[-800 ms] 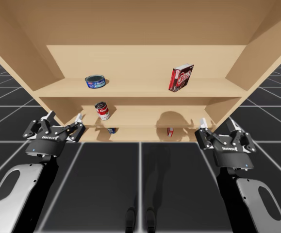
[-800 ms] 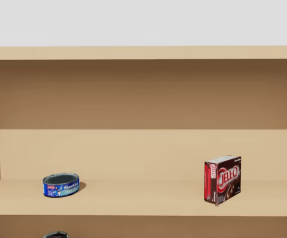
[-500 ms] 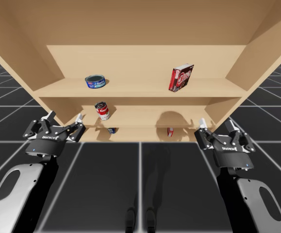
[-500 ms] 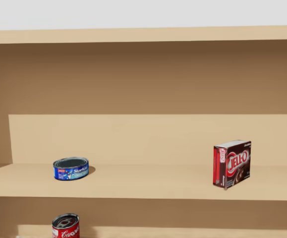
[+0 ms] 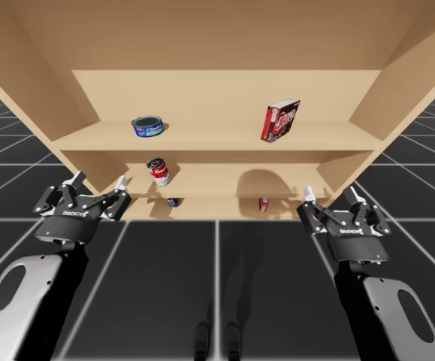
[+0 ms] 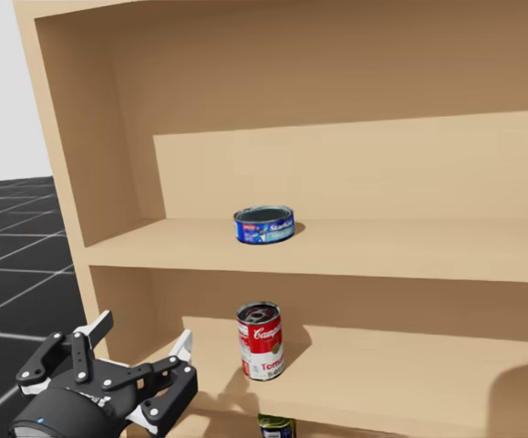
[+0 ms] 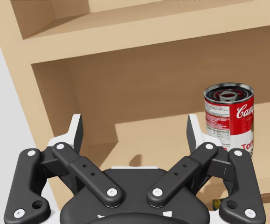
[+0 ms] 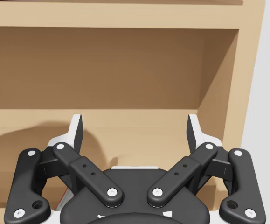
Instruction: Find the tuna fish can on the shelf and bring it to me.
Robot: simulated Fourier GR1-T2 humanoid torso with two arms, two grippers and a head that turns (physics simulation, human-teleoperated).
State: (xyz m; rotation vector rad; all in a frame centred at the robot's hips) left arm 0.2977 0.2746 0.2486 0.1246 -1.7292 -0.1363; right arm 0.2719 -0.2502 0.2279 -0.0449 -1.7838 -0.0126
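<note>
Blue, flat round tuna can (image 6: pixel 264 224) sits on the upper board of the tan wooden shelf (image 5: pixel 225 138), left part, with bare board around it. Red-and-white upright can (image 7: pixel 229 119) stands one board lower. Dark red box (image 5: pixel 279 119) shares the upper board, well apart. Left gripper (image 7: pixel 134 126) and right gripper (image 8: pixel 134 123) are both released, low before the shelf, touching nothing.

light: bright, even | shadows: soft patches inside shelf (image 5: pixel 217 98) | edges: wide-angle splay, high view

My left pincer (image 5: pixel 101 182) and right pincer (image 5: pixel 330 192) are black, built of jointed links pinned with pale round screws, their fingers (image 7: pixel 75 133) tipped white. White lettering marks each wrist block. The forearms (image 5: pixel 37 301) are glossy silver-grey shells with dark oval insets.
</note>
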